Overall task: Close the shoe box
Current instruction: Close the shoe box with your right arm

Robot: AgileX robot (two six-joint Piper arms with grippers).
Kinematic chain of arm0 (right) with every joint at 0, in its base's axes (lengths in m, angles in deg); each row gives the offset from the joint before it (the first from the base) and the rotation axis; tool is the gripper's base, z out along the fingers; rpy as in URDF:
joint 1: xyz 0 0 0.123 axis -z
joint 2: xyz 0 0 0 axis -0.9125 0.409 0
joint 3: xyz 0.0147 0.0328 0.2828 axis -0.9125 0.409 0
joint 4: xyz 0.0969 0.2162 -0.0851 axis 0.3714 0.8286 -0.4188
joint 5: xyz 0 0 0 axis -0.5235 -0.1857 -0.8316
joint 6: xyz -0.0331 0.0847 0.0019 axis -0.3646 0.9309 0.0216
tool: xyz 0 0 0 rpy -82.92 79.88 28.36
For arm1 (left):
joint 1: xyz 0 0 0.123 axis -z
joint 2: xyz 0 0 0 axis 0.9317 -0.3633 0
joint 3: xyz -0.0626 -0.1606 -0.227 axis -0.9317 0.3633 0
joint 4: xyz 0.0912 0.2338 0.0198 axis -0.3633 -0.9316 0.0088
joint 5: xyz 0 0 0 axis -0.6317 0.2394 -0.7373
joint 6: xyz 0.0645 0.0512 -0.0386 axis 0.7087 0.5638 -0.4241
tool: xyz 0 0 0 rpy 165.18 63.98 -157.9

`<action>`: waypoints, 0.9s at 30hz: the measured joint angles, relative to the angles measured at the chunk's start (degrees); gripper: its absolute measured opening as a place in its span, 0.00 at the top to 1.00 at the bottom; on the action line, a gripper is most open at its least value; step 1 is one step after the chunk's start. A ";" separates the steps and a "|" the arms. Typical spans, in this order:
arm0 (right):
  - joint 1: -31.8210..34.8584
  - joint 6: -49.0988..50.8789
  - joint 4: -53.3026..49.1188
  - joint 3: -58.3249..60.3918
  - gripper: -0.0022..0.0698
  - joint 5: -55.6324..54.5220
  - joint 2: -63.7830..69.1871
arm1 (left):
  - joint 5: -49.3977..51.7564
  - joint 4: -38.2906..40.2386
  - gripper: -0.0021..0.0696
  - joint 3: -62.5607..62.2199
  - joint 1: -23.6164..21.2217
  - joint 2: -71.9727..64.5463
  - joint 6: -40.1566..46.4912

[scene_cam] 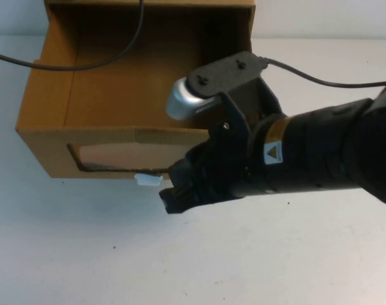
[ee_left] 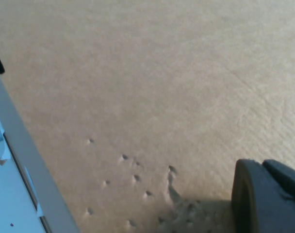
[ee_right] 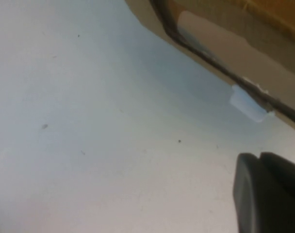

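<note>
Shoe box [scene_cam: 117, 95] sits at 11 o'clock on the table [scene_cam: 244, 254], drawer pulled out toward the robot, pull tab [scene_cam: 147, 180] under the window [scene_cam: 126, 155]. Right gripper [scene_cam: 174, 190] hovers beside the tab; can't tell its jaw state. Left gripper [ee_left: 266, 196] is pressed close to cardboard; jaw state also unclear. Risk: an off-centre push skews the drawer, jams it, or slides the whole box.

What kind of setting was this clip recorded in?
Likely a lab test bench: a plain white table holds only a cardboard shoe box, pulled open. The right gripper sits by its white pull tab. The left gripper is close against cardboard.
</note>
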State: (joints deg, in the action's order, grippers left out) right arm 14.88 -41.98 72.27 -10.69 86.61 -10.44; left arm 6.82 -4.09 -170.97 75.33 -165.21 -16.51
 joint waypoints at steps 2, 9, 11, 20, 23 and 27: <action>0.00 0.26 -1.03 -1.76 0.99 -0.22 2.31 | 0.00 0.00 0.97 0.00 0.00 0.00 0.00; 0.00 0.62 -3.47 -7.67 0.99 -0.49 8.51 | 0.00 0.00 0.97 0.00 0.00 0.00 -0.18; 0.00 0.62 -4.17 -9.47 0.99 -0.49 9.74 | 0.00 0.00 0.97 0.00 0.00 0.00 -0.18; 4.11 0.75 -4.30 -13.88 0.99 -0.15 13.80 | 0.10 0.00 0.97 0.00 0.00 0.00 -0.27; 5.02 0.88 -4.38 -14.14 0.99 -0.87 13.80 | 0.10 0.00 0.97 0.00 0.00 0.00 -0.32; 6.14 0.88 -4.38 -14.40 0.99 -4.72 13.89 | 0.10 0.00 0.97 0.00 0.00 0.00 -0.32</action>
State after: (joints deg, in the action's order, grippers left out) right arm 21.02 -41.10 67.89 -25.09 81.89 3.45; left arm 6.93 -4.09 -170.97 75.33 -165.21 -16.83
